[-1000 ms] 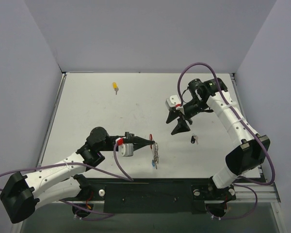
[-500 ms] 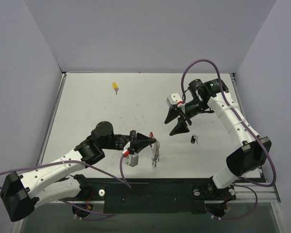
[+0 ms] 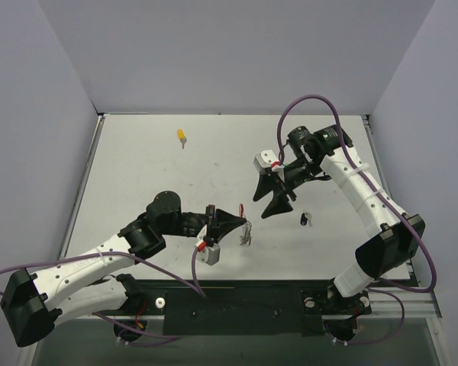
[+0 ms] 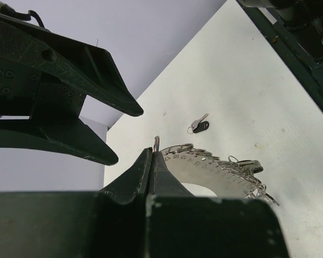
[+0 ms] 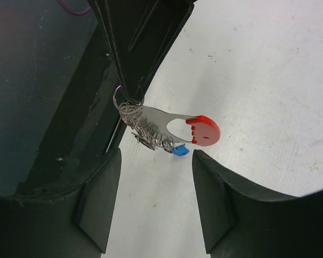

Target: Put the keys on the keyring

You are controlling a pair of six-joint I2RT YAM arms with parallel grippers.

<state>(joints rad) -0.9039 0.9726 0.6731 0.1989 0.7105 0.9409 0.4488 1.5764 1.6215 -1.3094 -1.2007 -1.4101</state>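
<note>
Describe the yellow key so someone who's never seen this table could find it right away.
On the white table, look toward the far edge, left of centre. The yellow key lies there alone. The black-headed key lies nearer, beside the right gripper.

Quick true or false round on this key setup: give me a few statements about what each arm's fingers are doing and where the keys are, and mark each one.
1. The left fingers are shut on the keyring. True.
2. The right fingers are clamped on a key. False: they are open and hold nothing, with the keyring in front of the gap between them.
3. The yellow key lies on the table towards the far wall, away from both arms. True.
4. The black key is threaded onto the keyring. False: it lies loose on the table, apart from the ring, on the right arm's side.
</note>
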